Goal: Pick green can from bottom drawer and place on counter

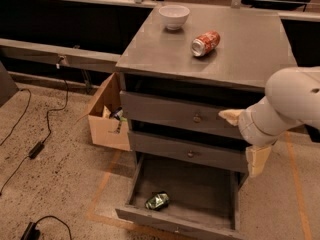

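The green can (157,201) lies on its side in the front left of the open bottom drawer (200,190), which is pulled out at floor level. The counter (245,49) is the grey metal top of the cabinet. My gripper (241,143) hangs on the white arm at the cabinet's right front, level with the two upper drawers. It is well above and to the right of the can. Its two cream fingers (257,159) stand apart and hold nothing.
A red-orange soda can (205,43) lies on its side on the counter, with a white bowl (174,16) behind it. The two upper drawers (185,115) are shut. An open cardboard box (106,120) stands left of the cabinet. Cables (35,149) lie on the floor at left.
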Available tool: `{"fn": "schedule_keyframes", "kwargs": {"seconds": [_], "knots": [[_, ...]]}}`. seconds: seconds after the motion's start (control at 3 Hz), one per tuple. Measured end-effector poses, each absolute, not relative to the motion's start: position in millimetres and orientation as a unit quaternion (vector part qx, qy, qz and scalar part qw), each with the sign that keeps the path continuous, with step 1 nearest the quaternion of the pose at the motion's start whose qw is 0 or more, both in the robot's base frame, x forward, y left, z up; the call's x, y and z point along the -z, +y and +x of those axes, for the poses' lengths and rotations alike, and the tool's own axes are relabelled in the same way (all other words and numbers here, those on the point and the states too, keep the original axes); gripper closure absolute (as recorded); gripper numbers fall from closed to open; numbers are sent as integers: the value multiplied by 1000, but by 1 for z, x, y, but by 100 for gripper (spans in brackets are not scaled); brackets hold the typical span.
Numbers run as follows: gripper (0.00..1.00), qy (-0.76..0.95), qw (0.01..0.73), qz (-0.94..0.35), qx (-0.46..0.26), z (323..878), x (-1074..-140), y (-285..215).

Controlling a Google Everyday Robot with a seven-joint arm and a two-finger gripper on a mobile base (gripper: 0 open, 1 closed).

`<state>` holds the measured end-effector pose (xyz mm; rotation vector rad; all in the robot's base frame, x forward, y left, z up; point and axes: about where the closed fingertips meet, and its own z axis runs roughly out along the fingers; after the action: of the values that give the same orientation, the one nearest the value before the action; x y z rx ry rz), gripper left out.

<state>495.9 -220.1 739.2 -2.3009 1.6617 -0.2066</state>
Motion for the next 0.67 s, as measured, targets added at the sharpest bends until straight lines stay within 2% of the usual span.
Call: {"fn": "schedule_keyframes", "kwargs": {"seconds": [0.33, 0.67], "knots": [[0, 485, 119, -862, 85, 500, -683, -206], [0, 486, 119, -862, 85, 500, -684, -206]]}}
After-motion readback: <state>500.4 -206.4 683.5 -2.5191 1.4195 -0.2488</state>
